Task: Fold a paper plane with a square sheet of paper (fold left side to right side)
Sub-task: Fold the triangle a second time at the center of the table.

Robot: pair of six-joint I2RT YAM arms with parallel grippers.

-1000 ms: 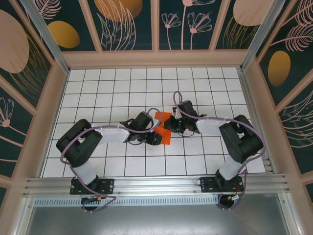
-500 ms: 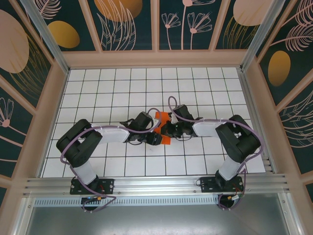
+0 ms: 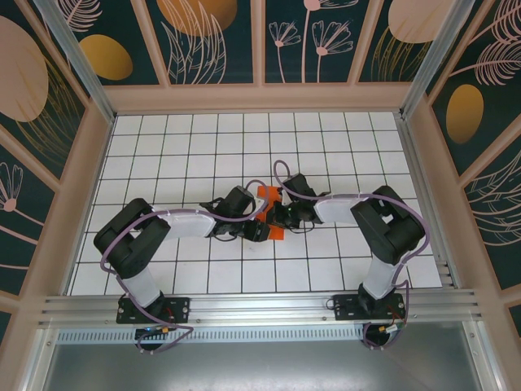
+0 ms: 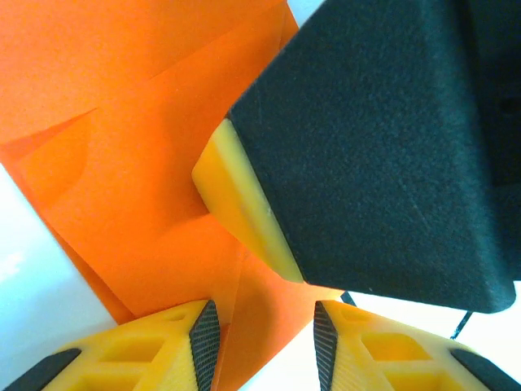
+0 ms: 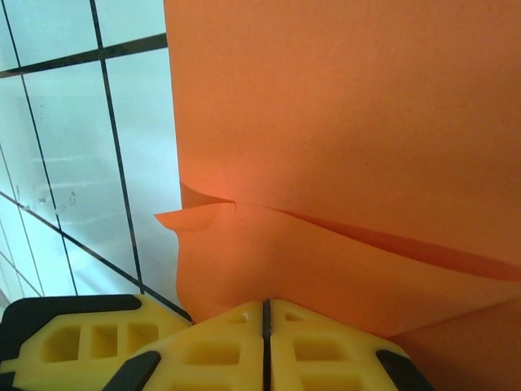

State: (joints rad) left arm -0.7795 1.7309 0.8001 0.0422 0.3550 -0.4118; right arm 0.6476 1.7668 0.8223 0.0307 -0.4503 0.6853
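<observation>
Leftward since a second ago has swung the right arm, its right fingers [image 5: 236,330] pressed together against the folded orange paper [image 3: 267,194] at mid-bench [image 3: 163,155]. Their dark housing crowds the left fingers [image 4: 203,330], which stand apart over the paper's edge.

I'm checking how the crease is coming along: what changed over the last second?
The right gripper, shut with its tips on the square sheet of paper, slid leftward across it toward the left gripper, covering more of the orange. The left gripper stayed put, open, and the sheet did not visibly shift.
</observation>
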